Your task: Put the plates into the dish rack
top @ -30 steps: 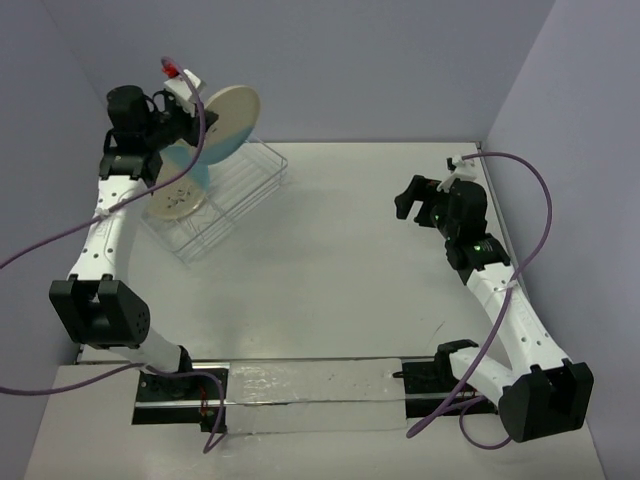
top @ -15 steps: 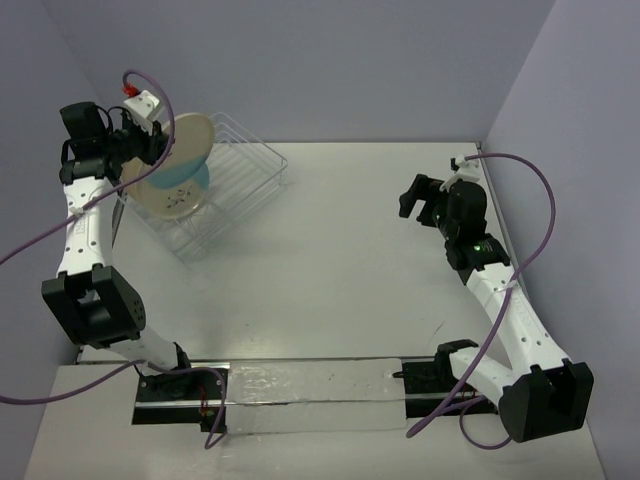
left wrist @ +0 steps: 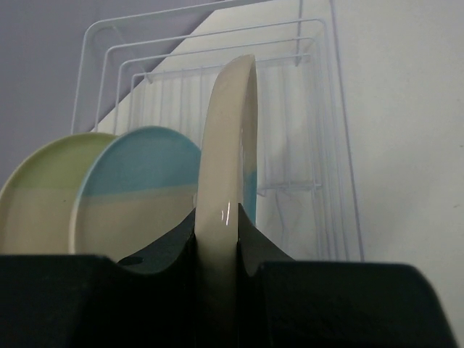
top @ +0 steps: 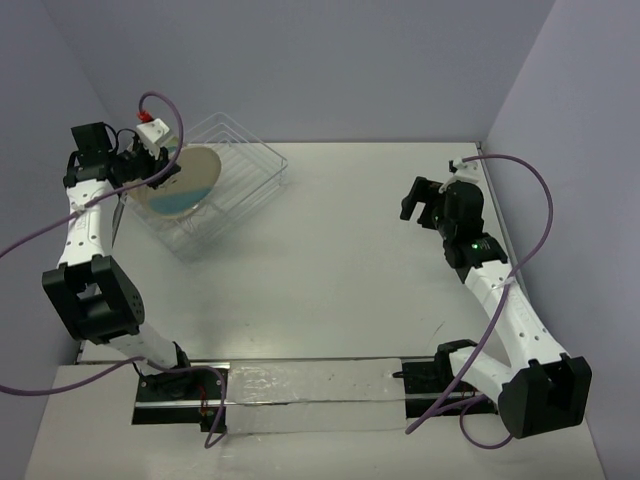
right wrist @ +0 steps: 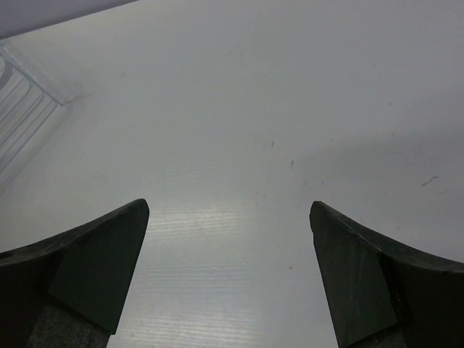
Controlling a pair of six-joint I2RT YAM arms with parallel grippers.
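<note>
left gripper [left wrist: 219, 232] clamps cream-and-blue plate [left wrist: 230, 130] | we aim it upright at a free dish rack [left wrist: 319, 87] slot | right gripper [right wrist: 228, 210] agape

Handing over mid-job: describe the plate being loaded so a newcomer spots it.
Look to the wire dish rack at the table's far-left corner. Three stand there; it's the plate clamped by the left gripper, the other two free.
</note>
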